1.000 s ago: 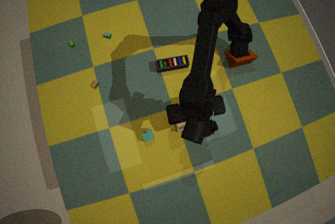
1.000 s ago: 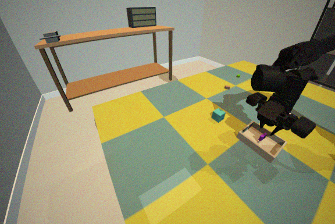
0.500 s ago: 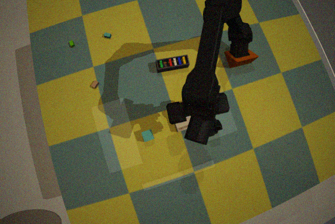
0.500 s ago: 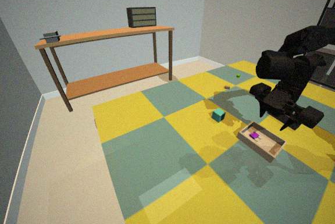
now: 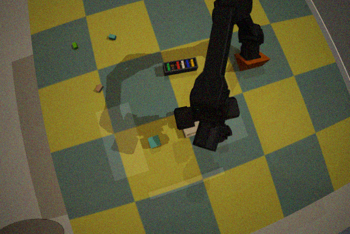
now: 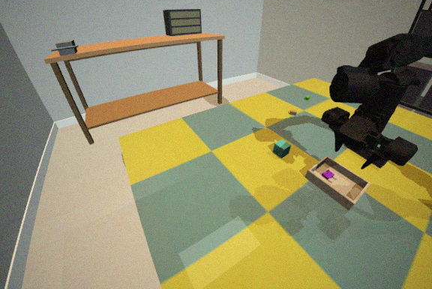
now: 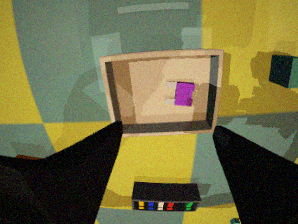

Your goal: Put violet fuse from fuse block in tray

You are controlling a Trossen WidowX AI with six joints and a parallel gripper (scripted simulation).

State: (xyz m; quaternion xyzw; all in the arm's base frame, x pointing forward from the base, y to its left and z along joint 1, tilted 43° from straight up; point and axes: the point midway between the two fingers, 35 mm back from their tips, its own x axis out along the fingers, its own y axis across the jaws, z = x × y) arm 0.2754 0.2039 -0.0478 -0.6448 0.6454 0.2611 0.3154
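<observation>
The violet fuse lies flat on the floor of the tan tray, inside its walls, with its two pale prongs pointing sideways. My gripper is open with nothing between its fingers and hangs above the tray, clear of the fuse. The black fuse block stands apart from the tray. It holds the green, red, white, blue and yellow fuses in a row, with a gap between green and red. In the top view the arm hides the fuse, the fingertips and much of the tray.
A teal cube lies beside the tray. A small teal block, a green one and a tan one lie farther off. An orange tapered thing is at the arm's base.
</observation>
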